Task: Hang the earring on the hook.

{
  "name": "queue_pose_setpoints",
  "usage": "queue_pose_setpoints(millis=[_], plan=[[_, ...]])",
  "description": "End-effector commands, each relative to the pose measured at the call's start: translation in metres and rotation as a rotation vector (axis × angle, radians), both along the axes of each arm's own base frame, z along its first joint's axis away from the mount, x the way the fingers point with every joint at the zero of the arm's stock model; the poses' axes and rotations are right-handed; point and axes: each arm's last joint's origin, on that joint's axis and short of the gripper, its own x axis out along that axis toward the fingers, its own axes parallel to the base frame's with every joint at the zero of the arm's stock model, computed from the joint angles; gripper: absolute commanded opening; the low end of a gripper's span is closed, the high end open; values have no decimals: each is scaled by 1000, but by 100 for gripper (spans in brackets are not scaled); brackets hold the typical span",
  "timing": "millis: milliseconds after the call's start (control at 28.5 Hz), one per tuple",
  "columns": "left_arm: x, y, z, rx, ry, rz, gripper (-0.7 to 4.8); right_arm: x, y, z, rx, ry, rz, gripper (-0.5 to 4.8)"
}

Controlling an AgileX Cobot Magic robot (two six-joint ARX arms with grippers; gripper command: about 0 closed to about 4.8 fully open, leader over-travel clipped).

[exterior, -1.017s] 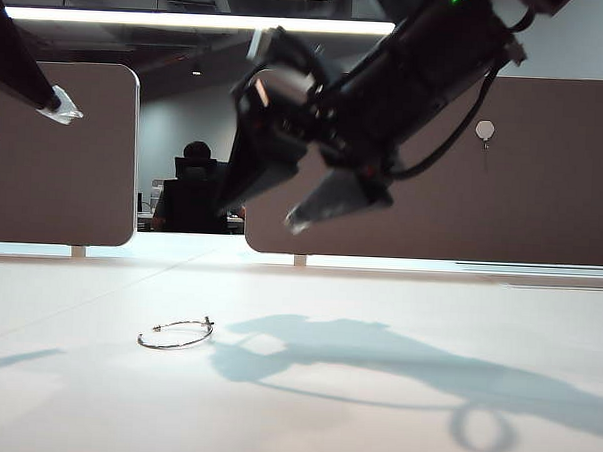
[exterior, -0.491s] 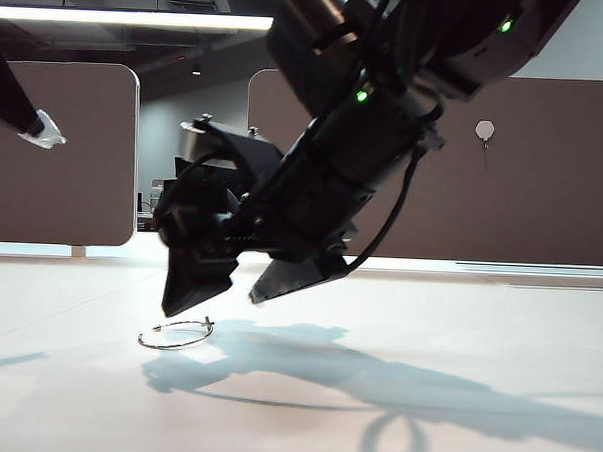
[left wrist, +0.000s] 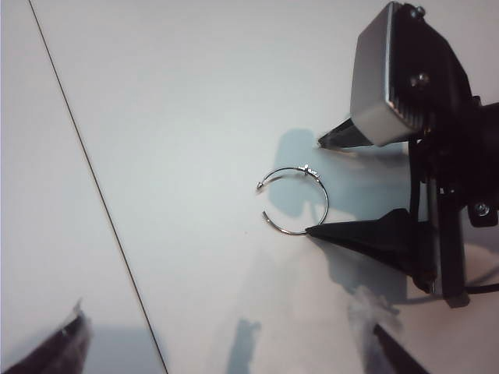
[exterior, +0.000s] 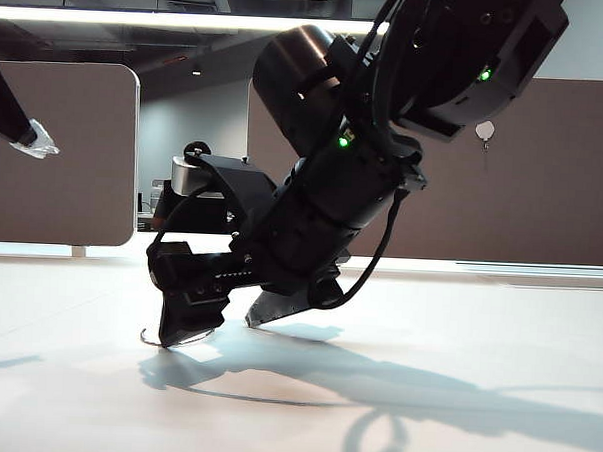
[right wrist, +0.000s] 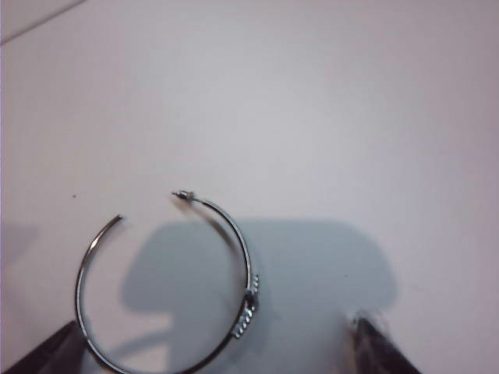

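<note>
Right gripper (exterior: 222,323) has swung down from mid-air to the table since the earlier frames, its spread fingers now at the earring (left wrist: 295,201).

The silver hoop earring lies flat on the white table (exterior: 457,323), its gap and small clasp visible in the right wrist view (right wrist: 168,296). In the left wrist view the right gripper's two dark fingertips (left wrist: 335,232) stand wide apart: one tip touches or nearly touches the hoop's rim, the other sits just beside the opposite side, gripping nothing. The left gripper (exterior: 33,139) hangs high at the left edge of the exterior view, well apart from the earring; its fingers look open and empty. The hook (exterior: 484,132), a white hexagonal cap, is on the brown partition (exterior: 564,177) behind the right arm.
</note>
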Motion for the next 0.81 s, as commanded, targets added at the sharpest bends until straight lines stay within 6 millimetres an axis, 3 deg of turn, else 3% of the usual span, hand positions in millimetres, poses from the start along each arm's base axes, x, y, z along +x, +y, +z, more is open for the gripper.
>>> queue_pose_setpoints(millis=[35,386,596,631,737,807], plan=[[0,0,1,1,-4,1,479,-1,0,-4,-8,18,3,479],[-1,0,0,6,11,1,479,5,-1,6,205,141,-202,479],[-1,1,0,14,10,13,479,6,-2,4,191,123,-248,479],[-1,1,0,19,8,20,479,6,-2,4,188,125,-248,469],[-1,1,0,20,8,22,479,6,-2,2,161,107,-224,361],[-1,1,0,20,8,22,479,5,-3,0,133,107,-214,350]])
